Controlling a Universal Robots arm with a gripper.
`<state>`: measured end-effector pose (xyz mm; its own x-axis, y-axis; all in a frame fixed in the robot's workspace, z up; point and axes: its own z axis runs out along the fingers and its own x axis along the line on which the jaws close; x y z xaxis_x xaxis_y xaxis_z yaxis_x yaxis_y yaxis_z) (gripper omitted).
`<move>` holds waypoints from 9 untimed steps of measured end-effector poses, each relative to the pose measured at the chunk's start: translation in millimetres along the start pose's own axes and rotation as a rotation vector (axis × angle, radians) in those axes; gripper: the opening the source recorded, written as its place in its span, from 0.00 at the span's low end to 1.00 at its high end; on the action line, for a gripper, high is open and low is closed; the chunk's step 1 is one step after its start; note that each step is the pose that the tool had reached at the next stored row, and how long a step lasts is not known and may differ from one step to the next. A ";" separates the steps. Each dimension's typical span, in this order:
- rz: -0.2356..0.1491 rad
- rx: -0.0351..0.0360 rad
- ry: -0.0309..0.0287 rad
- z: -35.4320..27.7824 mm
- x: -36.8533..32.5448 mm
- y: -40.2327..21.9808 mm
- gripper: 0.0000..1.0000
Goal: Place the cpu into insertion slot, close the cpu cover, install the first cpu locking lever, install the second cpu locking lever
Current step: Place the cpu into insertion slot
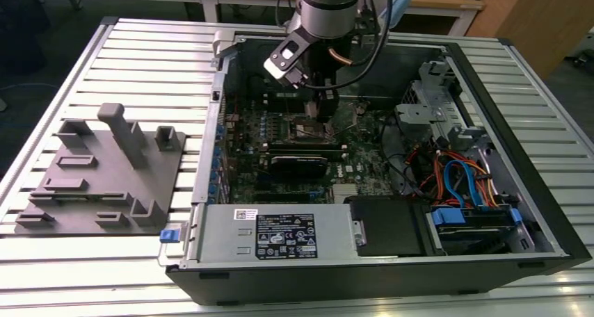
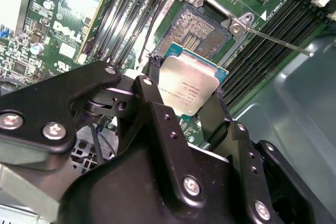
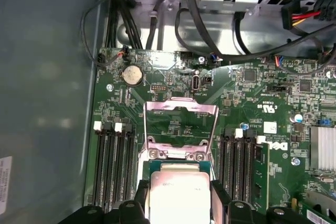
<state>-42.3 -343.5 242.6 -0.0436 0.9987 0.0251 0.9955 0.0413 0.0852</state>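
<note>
Black two-finger gripper [image 2: 185, 88] hangs inside the open black computer case [image 1: 533, 133]. It is over the green circuit board [image 3: 252, 103], toward the board edge farthest from the silver power supply box [image 1: 278, 235]. Fingers [image 2: 154, 74] are drawn in to chip width and clamp the small flat square cpu [image 2: 193, 85], dull silver-grey metal top, by two opposite edges. In both wrist views the cpu [image 3: 178, 195] sits between the pads, held above the board. Square black-framed insertion slot [image 2: 197, 29], silver-edged, lies uncovered just beyond the cpu, contact field bare; the cpu is not seated in it. Thin square silver cpu cover [image 3: 181, 106] with a large window stands swung up off the slot on its hinged edge. One thin silver locking lever [image 2: 278, 41] angles away from a corner of the slot frame. Long black memory slots [image 3: 113, 166] flank the slot on two sides. Case rests on a slatted aluminium worktop [image 1: 121, 53]. Grey moulded fixture plate [image 1: 93, 185] lies beside the case, toward the worktop's edge on the exterior view's left.
</note>
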 end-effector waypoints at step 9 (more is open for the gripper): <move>0.000 0.0001 -0.0001 1.7 0.0 -0.2 0.54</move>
<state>-42.3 -343.5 240.9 -0.0437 0.9987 0.0250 0.9955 0.0414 0.0852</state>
